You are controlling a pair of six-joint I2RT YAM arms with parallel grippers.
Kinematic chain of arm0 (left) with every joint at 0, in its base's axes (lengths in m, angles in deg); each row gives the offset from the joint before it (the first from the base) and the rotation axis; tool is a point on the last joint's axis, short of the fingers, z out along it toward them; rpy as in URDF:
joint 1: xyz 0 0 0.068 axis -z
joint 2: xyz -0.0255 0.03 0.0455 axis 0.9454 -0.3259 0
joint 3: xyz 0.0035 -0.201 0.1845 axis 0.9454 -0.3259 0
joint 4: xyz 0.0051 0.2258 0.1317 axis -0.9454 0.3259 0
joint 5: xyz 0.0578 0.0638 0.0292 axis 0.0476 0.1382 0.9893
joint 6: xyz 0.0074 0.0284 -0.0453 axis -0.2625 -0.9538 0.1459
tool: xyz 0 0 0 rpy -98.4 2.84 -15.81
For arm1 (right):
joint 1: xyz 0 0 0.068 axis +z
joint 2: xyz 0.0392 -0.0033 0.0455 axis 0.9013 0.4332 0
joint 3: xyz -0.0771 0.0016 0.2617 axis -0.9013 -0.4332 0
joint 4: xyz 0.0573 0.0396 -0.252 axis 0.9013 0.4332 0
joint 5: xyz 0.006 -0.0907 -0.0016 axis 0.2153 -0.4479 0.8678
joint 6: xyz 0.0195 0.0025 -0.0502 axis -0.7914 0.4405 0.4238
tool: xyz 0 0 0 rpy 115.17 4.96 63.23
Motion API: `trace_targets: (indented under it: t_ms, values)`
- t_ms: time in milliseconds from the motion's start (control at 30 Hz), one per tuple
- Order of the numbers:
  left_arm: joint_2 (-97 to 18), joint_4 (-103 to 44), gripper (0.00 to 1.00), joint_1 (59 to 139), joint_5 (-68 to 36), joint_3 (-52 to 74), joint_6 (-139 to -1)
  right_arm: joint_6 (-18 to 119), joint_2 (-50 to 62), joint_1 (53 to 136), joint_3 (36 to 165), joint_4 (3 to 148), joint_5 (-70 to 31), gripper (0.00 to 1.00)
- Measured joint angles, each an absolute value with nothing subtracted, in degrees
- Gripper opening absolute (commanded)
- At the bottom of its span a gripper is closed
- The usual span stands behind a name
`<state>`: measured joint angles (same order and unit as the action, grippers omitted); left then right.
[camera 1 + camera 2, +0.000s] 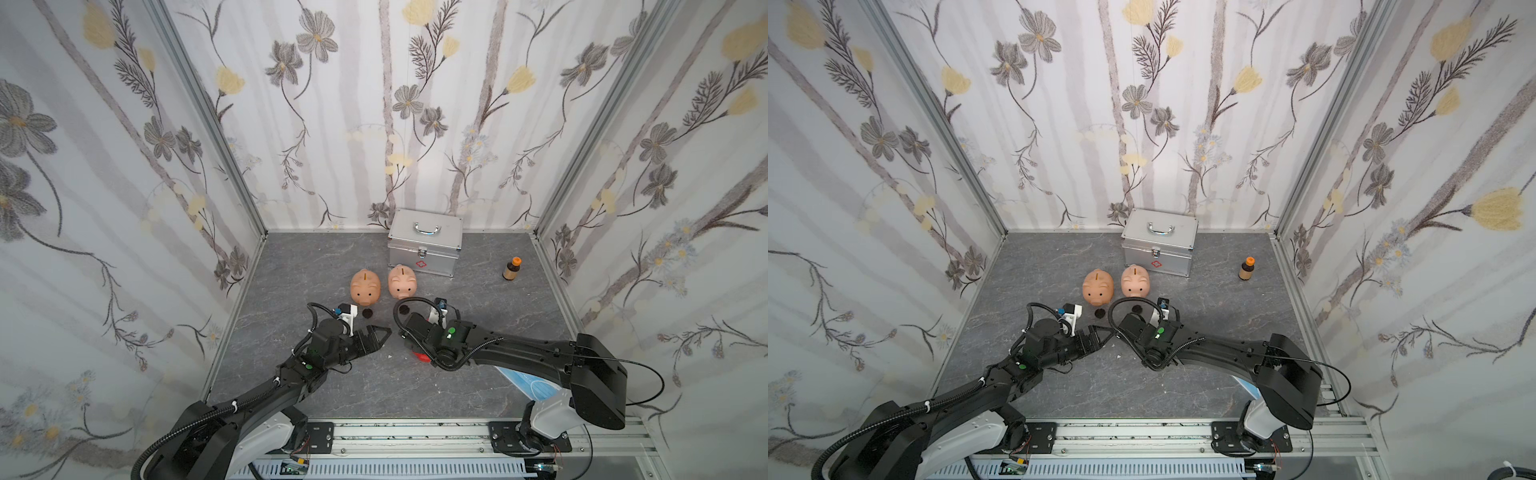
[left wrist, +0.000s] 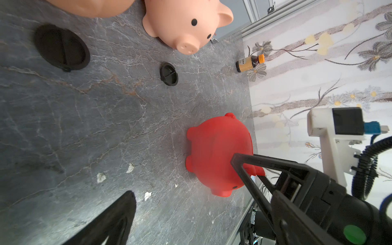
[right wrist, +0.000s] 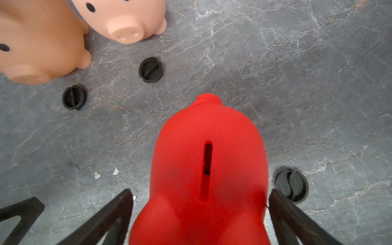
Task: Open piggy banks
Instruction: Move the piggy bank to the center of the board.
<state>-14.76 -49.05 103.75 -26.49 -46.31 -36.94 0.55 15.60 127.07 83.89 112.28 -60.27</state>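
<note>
Red piggy bank (image 3: pixel 207 169) is flanked, not clamped, by wide-spread right tool (image 3: pixel 200 193); judged opened, black plug (image 3: pixel 291 185) laid beside. Left tool (image 1: pixel 380 332) spread, empty.

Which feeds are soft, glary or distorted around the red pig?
Right wrist view: red piggy bank crisp, no glare. Left wrist view: nearest peach bank and black plug soft. In a top view: walls lean from wide-angle; red piggy bank barely shows under the right arm.
</note>
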Motion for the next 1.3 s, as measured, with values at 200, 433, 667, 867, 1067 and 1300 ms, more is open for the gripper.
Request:
trace_targets:
  t_ms: [200, 433, 667, 867, 1067, 1300]
  values:
    - [-14.98, -48.15, 1.00, 103.75, -26.49, -46.03, -38.01, -0.04, 16.04, 127.07, 83.71, 113.35, -60.05, 1.00]
    - [-15.07, -45.86, 1.00, 105.24, -25.42, -44.08, -39.78, 1.53, 15.80, 126.65, 82.27, 112.06, -58.52, 0.95]
    - [-17.32, -43.74, 1.00, 108.13, -22.64, -41.74, -41.35, 4.57, 14.10, 125.34, 81.18, 110.84, -58.13, 0.86]
    - [-20.55, -43.39, 1.00, 109.92, -21.02, -39.84, -42.36, 8.11, 13.13, 123.33, 80.39, 108.94, -58.15, 0.82]
    - [-23.24, -43.41, 1.00, 110.33, -19.82, -38.14, -42.38, 12.40, 12.89, 120.90, 80.04, 107.63, -57.37, 0.82]
    - [-24.64, -42.56, 1.00, 111.86, -16.46, -34.86, -42.95, 16.61, 13.07, 117.34, 80.19, 107.74, -57.06, 0.82]
